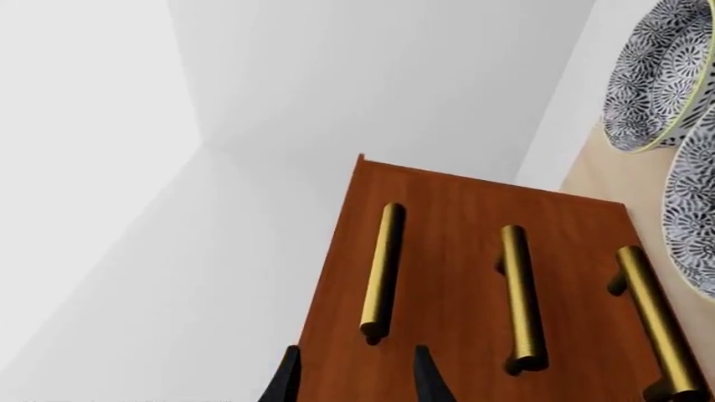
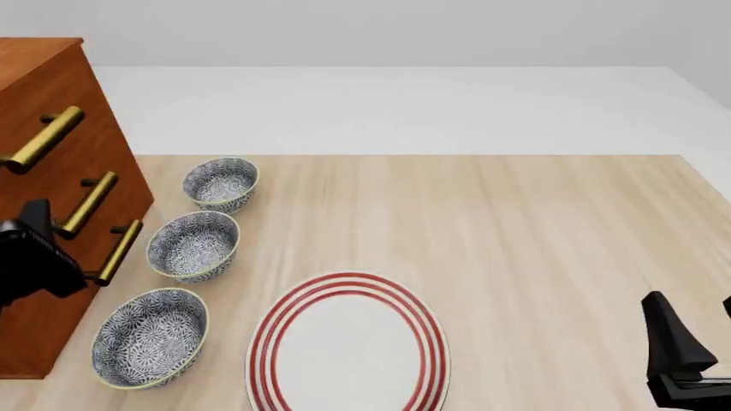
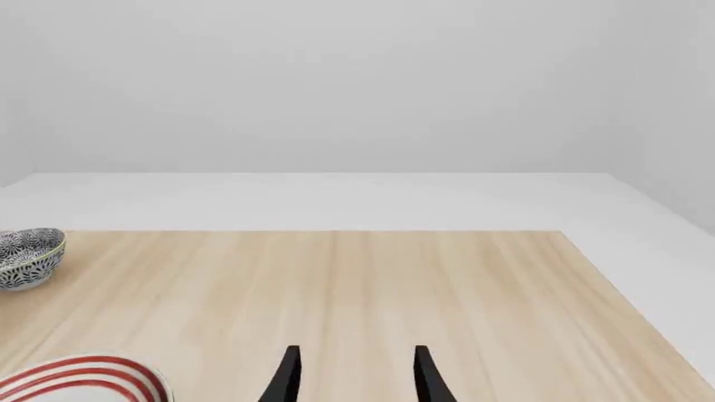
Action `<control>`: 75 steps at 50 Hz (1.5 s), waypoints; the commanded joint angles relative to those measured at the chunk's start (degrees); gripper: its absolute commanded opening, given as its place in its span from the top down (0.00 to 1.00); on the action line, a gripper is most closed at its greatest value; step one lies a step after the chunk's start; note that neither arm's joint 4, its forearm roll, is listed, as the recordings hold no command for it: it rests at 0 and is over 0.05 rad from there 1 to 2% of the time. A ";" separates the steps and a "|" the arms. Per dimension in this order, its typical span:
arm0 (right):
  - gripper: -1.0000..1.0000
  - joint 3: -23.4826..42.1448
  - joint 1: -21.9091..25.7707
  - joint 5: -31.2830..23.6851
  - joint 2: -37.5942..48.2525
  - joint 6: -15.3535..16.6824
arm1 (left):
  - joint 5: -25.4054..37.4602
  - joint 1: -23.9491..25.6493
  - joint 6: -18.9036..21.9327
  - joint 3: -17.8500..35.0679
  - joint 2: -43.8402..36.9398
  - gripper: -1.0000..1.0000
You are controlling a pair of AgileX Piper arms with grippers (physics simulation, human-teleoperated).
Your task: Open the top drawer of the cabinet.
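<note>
A: Step?
B: Approach. The cabinet [image 2: 46, 103] is ahead of my left gripper [image 1: 355, 373]; fingers apart, holding nothing. The top drawer [image 1: 348, 276] looks shut, its handle [image 1: 383, 270] just beyond the tips. Next I'd close on that bar and pull.
A: Right gripper [image 3: 355, 373]?
B: Spread, empty, well apart.
A: Counts?
B: One cabinet, one plate [image 2: 348, 347], three bowls [image 2: 192, 244], three handles.

Sim tabletop [image 2: 514, 223], blank white surrounds
</note>
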State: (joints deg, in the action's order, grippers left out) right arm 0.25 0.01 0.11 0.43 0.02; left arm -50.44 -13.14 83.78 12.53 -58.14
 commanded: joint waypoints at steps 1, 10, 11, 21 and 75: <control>0.00 0.00 0.00 0.00 -0.01 0.00 | 0.73 -0.54 0.56 1.39 -0.65 0.00; 0.00 0.00 0.01 0.00 0.01 0.00 | 0.59 -0.44 0.82 2.01 -1.77 0.00; 0.00 0.00 0.01 0.00 0.01 0.00 | 0.70 -0.39 0.88 2.14 -1.77 0.00; 0.00 0.00 0.01 0.00 -0.01 0.01 | 0.87 -0.41 1.01 2.90 -2.52 0.00; 0.00 0.00 0.01 0.00 0.00 0.01 | -2.80 -0.82 1.58 6.27 -11.36 0.00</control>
State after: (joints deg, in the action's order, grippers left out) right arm 0.25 0.01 0.11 0.43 0.02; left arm -52.75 -13.93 85.38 18.25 -68.18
